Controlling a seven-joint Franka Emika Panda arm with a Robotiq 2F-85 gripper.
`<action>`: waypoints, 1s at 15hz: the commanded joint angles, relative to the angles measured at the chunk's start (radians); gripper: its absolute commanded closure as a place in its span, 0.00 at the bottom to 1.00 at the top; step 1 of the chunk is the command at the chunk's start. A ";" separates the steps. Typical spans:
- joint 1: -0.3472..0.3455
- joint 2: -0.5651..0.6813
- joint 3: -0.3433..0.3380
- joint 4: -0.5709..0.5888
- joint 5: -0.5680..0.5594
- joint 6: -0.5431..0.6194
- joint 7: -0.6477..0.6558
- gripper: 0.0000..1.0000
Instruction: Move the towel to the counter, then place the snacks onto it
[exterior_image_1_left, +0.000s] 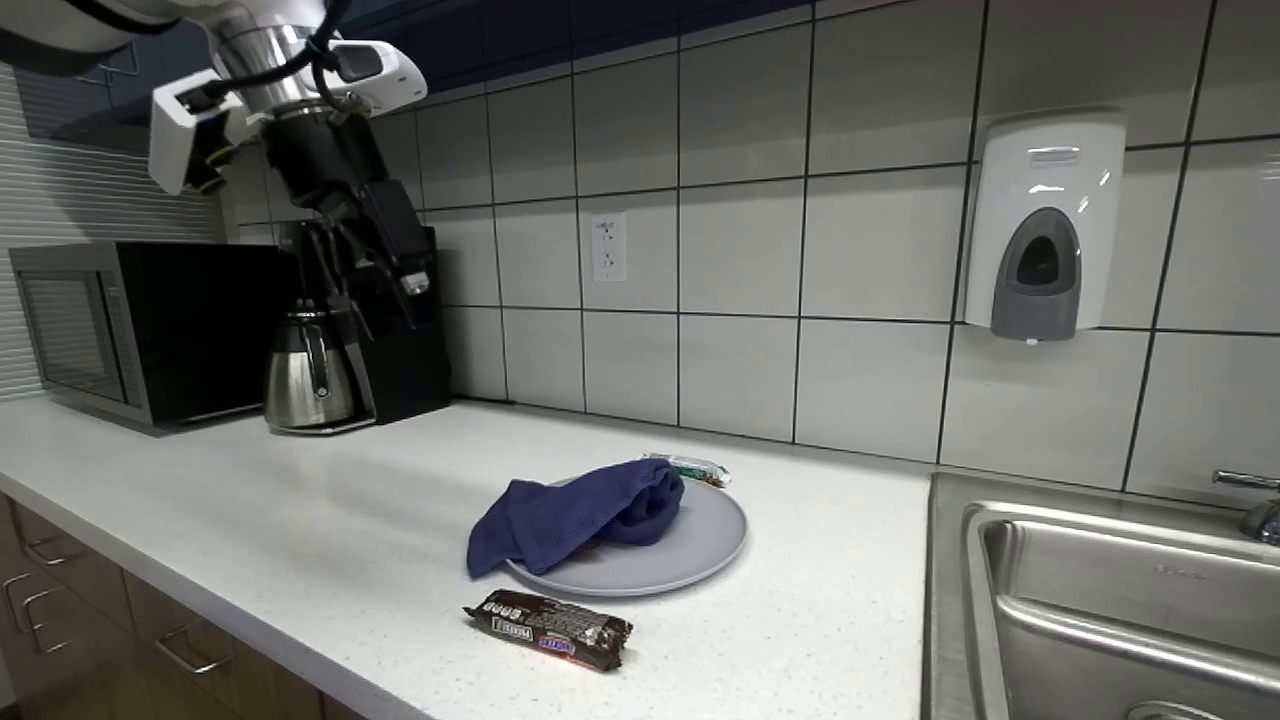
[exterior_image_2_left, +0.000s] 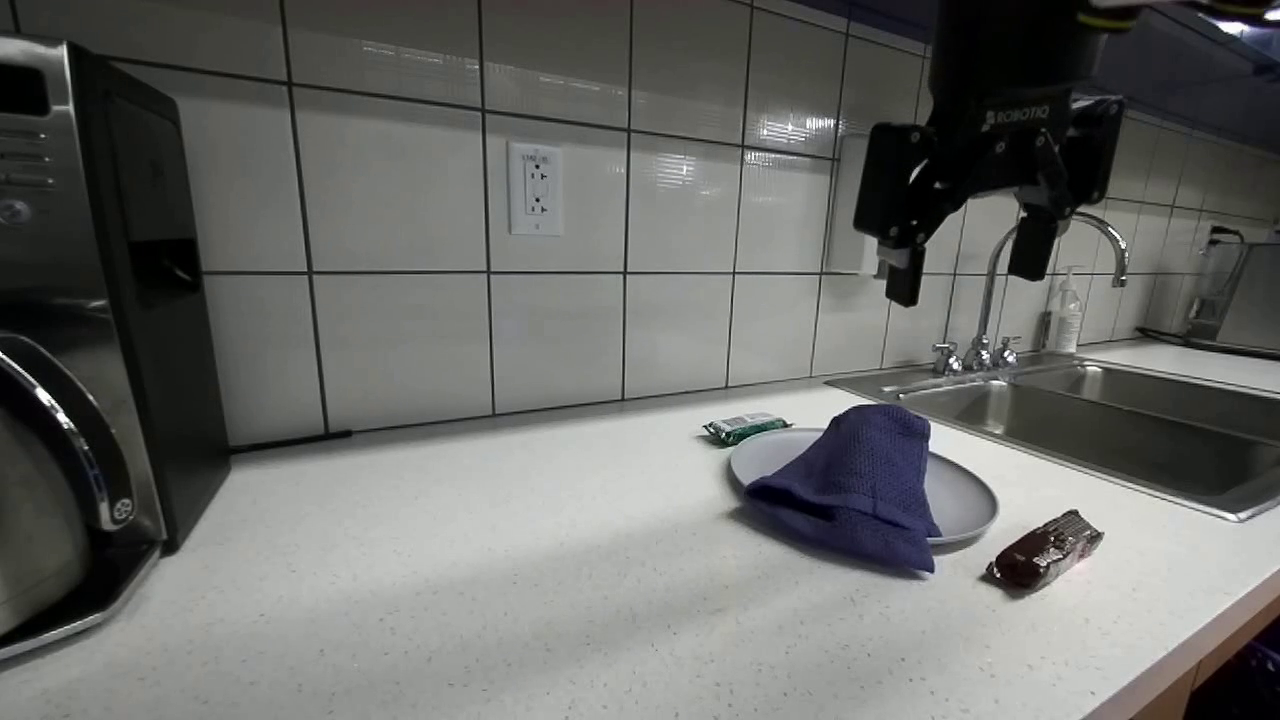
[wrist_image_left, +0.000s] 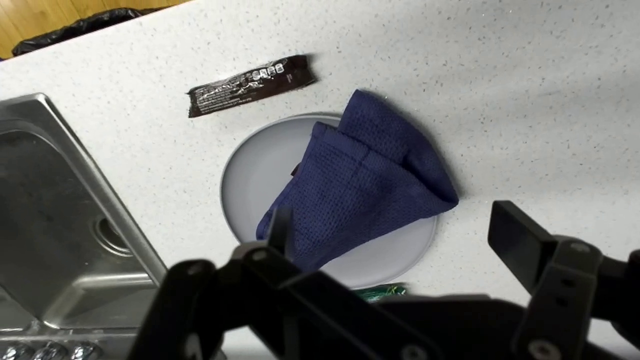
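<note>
Hand (exterior_image_2_left: 969, 268) hangs well above the desk (exterior_image_2_left: 450, 580), fingers (exterior_image_2_left: 905, 282) spread wide, nothing held between them. In an exterior view it sits dark against the dark coffee maker (exterior_image_1_left: 420, 375), so outlines are hard to make out; arm (exterior_image_1_left: 280, 60) cut off at top edge. Green snack (exterior_image_1_left: 700, 470) shows only in part there, one end hidden behind the towel (wrist_image_left: 360, 195); wrist view gives just a strip of it between plate (wrist_image_left: 255, 175) and hand. Touching the plate or not, can't tell. Dark sliver (wrist_image_left: 295, 170) pokes out from under the towel's edge, too little showing to identify. Sink (exterior_image_1_left: 950, 610) runs out of frame. Towel itself: deep blue-purple, coarse waffle-like weave, loosely folded and humped up, lying across the plate with one end hanging past its rim; unclear if that end meets the desk. Brown snack (exterior_image_1_left: 550, 628) lies on the desk near the plate, apart from it; wrapper dark, shiny, crimped at the ends, small print unreadable.
</note>
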 joint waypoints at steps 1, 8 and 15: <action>-0.016 0.007 -0.014 -0.033 -0.017 0.067 0.051 0.00; -0.049 0.101 -0.036 -0.046 -0.034 0.161 0.069 0.00; -0.090 0.212 -0.066 -0.031 -0.081 0.233 0.080 0.00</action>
